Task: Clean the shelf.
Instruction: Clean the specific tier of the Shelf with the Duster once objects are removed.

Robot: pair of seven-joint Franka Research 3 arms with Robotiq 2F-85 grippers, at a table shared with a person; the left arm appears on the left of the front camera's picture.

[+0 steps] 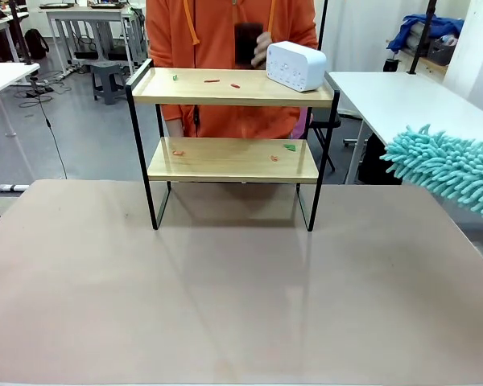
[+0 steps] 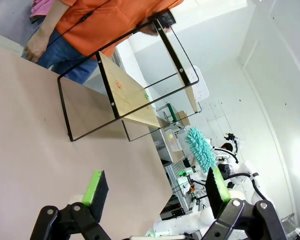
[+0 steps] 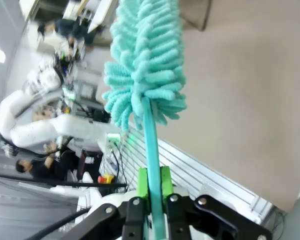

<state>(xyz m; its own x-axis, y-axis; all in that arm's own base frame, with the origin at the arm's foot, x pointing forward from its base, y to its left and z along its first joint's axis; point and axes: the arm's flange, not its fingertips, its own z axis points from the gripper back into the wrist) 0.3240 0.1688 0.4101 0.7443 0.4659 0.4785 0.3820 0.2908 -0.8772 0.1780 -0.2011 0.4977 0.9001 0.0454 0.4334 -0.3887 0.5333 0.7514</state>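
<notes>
Front: shelf stands on the far middle of the bench, both boards level, all four legs down. Top board carries a white box at its right end and a few small scraps, red and green, toward the left and middle. Lower board has more orange and green bits, spread left and right. Person in an orange top stands right behind the shelf, one hand up at chest height holding something dark; can't tell what. Fluffy teal duster pokes in from the right edge, in the air, well apart from the shelf. Left wrist: left tool fingers spread wide, nothing between the green pads, above bare bench. Shelf sits ahead of it, seen tilted from one end, with the person behind it and the duster farther off past the shelf. Right wrist: right tool pressed together, pinching the duster's thin teal handle between the pads. The handle runs straight up from the fingers to the duster head, which hangs over the bench edge.
</notes>
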